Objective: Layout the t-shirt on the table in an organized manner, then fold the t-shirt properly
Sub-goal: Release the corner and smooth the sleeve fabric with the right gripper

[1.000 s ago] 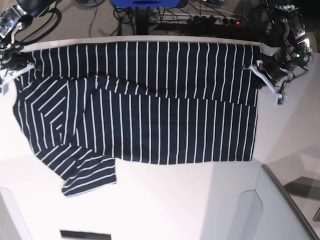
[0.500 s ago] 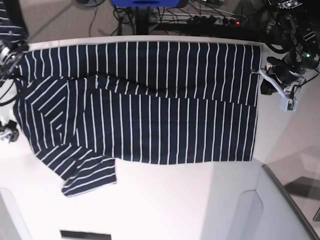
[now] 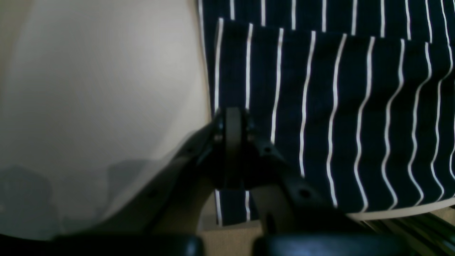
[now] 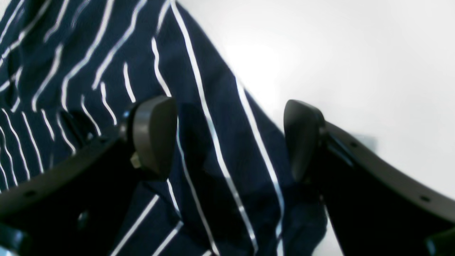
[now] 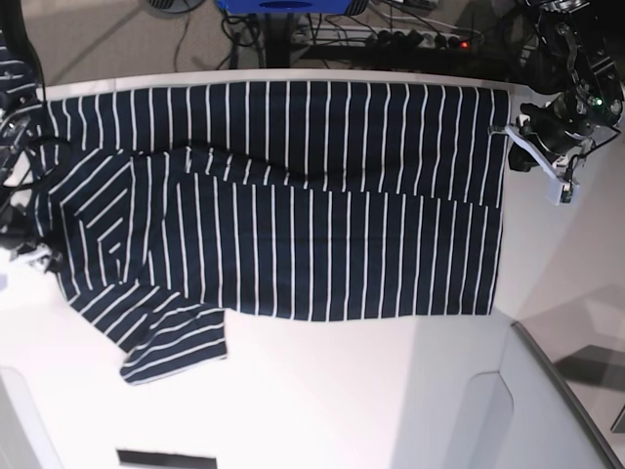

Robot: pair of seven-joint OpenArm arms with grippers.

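Left wrist: left gripper (image 3: 233, 121) jaws pinched together, nothing between them, poised at the t-shirt (image 3: 337, 113) hem.

Right wrist: right gripper (image 4: 229, 142) jaws wide, straddling a striped edge, probably lining up a grab.

Base: navy, white-striped, spread along the tabletop (image 5: 322, 401) far edge, one sleeve rumpled.

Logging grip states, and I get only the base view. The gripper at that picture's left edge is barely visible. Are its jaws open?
Observer: Yes. The right wrist view shows the right gripper wide open, jaws astride the shirt edge.
Operator: Any cloth pinched?
Observer: No. Nothing is clamped between the pads; the fabric lies below them.
Operator: And the other gripper?
Observer: The left gripper is shut, its tip over the shirt's side edge, next to bare table.
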